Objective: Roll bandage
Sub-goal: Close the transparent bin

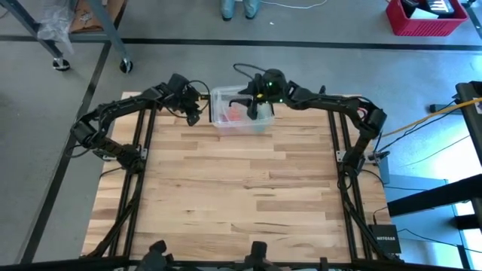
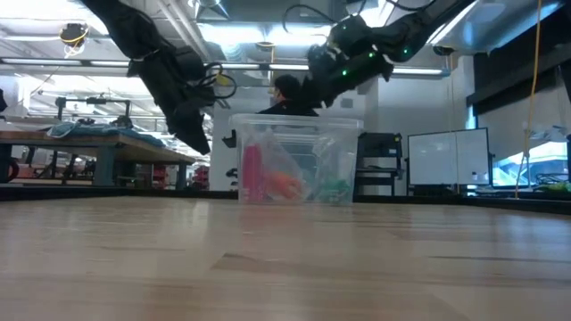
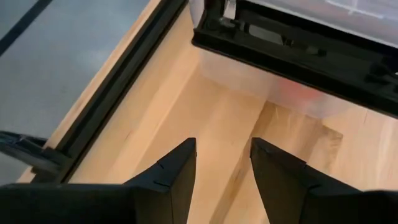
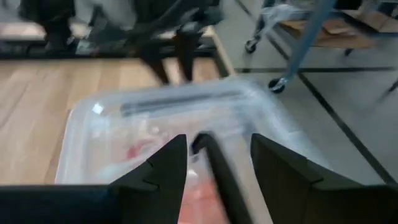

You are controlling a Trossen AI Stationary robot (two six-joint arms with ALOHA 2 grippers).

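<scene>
The bandage (image 2: 334,189) shows only as a soft green lump inside the clear plastic box (image 1: 226,96), low in the corner nearest the right arm, beside pink and orange items that are too blurred to name. The box is thin-walled and rectangular, with a black handle (image 3: 292,46) along its rim, and sits at the far edge of the pale wood-plank table (image 1: 241,196). The right gripper (image 1: 257,111) hangs over the open box, its dark wedge fingers spread. The left gripper (image 3: 222,165) hovers just beside the box, over bare wood, fingers also parted. The low view shows a seated person (image 2: 287,94) behind the box, among workbenches and monitors; the high view shows the person's feet and grey floor around the table.
</scene>
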